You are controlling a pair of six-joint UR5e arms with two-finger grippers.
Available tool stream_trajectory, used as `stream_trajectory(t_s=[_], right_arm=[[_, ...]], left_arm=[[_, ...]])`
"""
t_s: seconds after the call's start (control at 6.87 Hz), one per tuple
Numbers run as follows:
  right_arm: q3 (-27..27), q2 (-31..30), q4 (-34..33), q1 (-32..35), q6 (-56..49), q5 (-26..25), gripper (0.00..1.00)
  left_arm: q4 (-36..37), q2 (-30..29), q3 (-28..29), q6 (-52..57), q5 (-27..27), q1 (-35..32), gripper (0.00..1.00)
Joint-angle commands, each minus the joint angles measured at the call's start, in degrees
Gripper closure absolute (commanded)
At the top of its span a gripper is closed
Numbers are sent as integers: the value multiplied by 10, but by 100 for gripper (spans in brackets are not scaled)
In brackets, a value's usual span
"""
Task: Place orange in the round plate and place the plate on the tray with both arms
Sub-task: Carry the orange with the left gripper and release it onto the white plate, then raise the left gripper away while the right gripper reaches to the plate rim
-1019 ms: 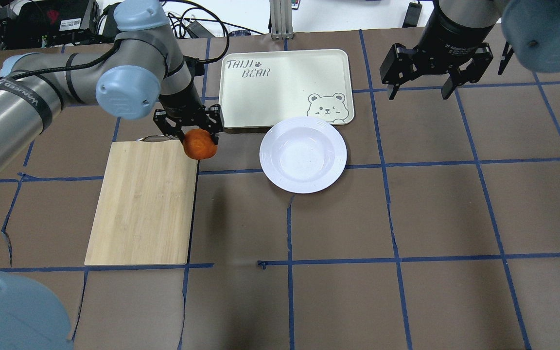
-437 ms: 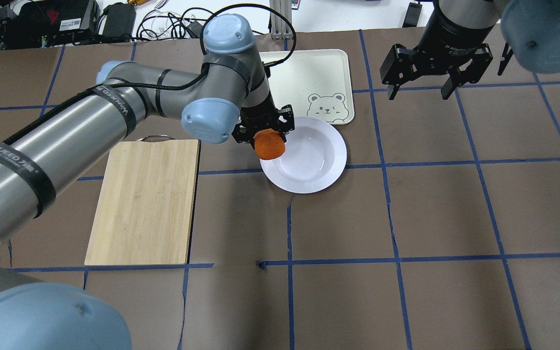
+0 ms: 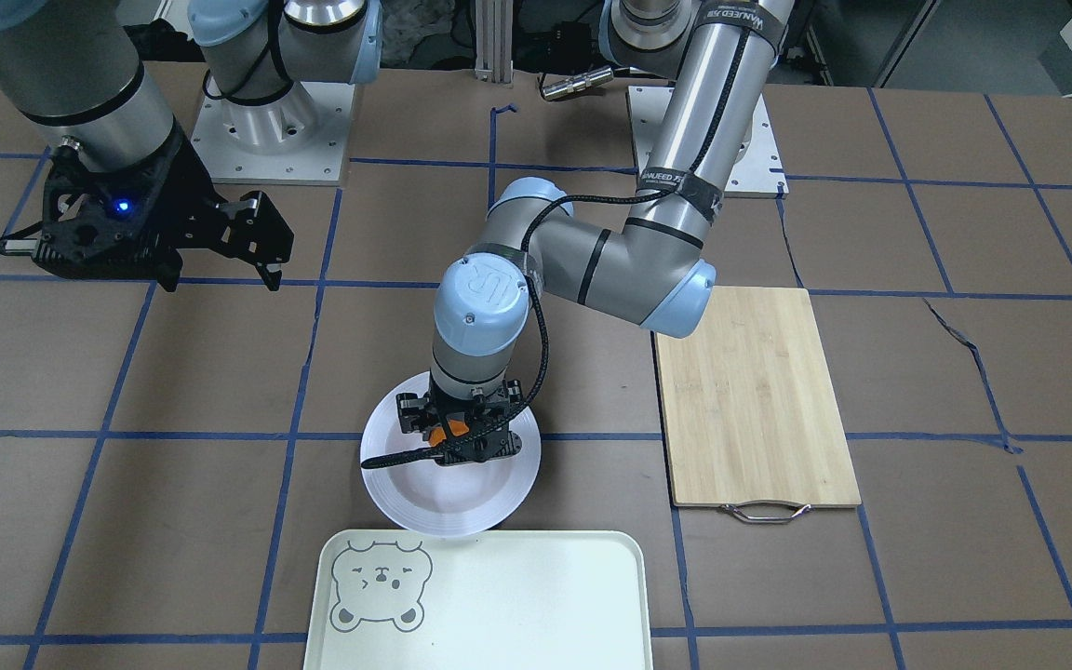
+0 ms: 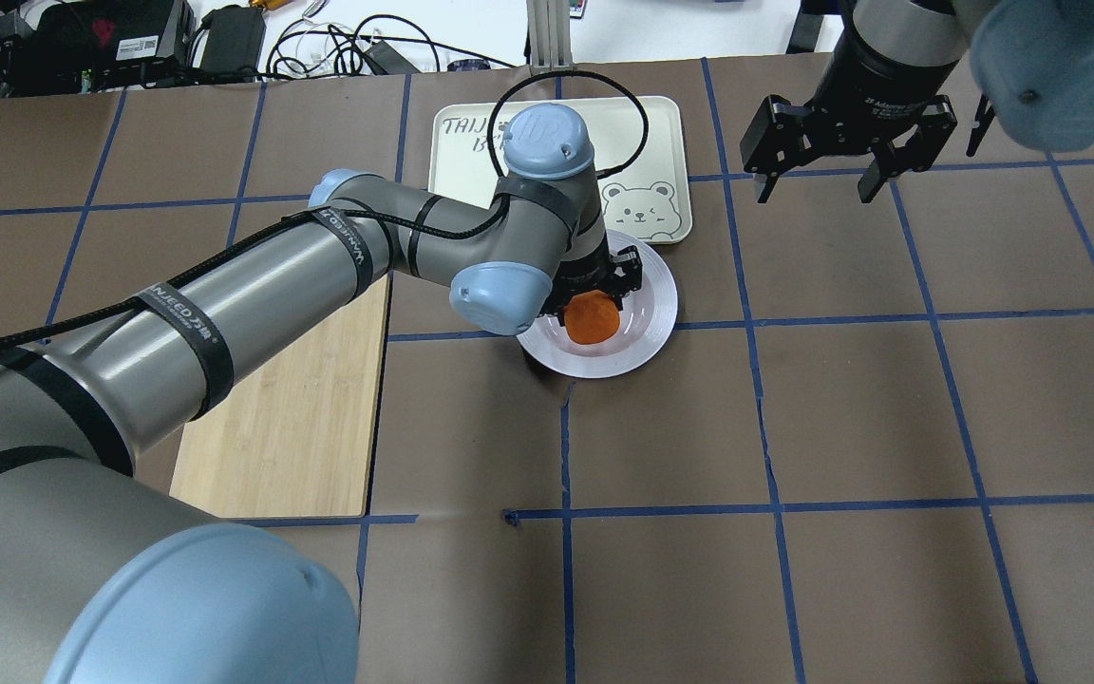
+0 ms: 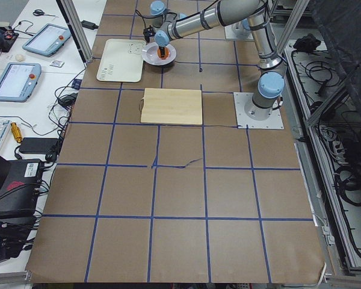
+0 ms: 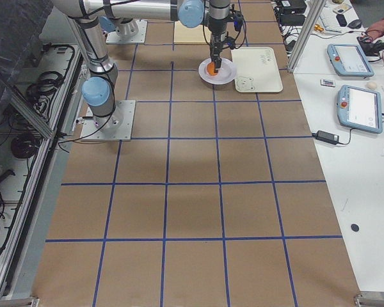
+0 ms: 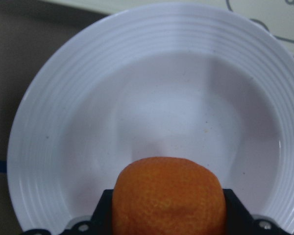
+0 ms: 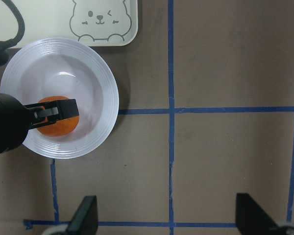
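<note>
The orange point(image 4: 591, 317) is between the jaws of my left gripper point(image 4: 594, 306), which is opening to let it go low over the bowl of the white round plate point(image 4: 653, 331). In the left wrist view the orange point(image 7: 169, 196) fills the bottom, with the plate's ridged rim point(image 7: 63, 122) around it. I cannot tell whether the fruit touches the plate. The plate lies just in front of the cream tray point(image 4: 651, 142), beside its bear face. My right gripper point(image 4: 813, 185) hangs open and empty, off to the right of the tray. From above it sees the plate point(image 8: 103, 83) and the orange point(image 8: 56, 122).
A bamboo cutting board point(image 4: 291, 427) with a metal handle lies left of the plate, partly under my left arm. The brown table cover carries blue tape lines. Cables and boxes sit beyond the far edge.
My left arm has carried the orange rightward from the cutting board's corner to over the plate's bowl. The right gripper has barely shifted.
</note>
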Motion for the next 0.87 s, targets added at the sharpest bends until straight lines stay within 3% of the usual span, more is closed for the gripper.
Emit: stream_trajectory(t_s=[0.0,0.15,0.29,0.44,0.73], right_arm=[[8,0,-13,-18,-2,19,0],[28,0,-17,-32,-2,57,0],[59,3,-51,-49,-4,131,0],[104,13,-109,-60,-4,171,0],[211,50,-280,-72,-2,264,0]], left_arm=[[-15,24,11,24,6,4,0],[-106,59,38,59,6,12,0],[-204,104,73,108,10,27,0],[-260,145,87,161,58,57,0],[-315,243,65,184,78,91,0]])
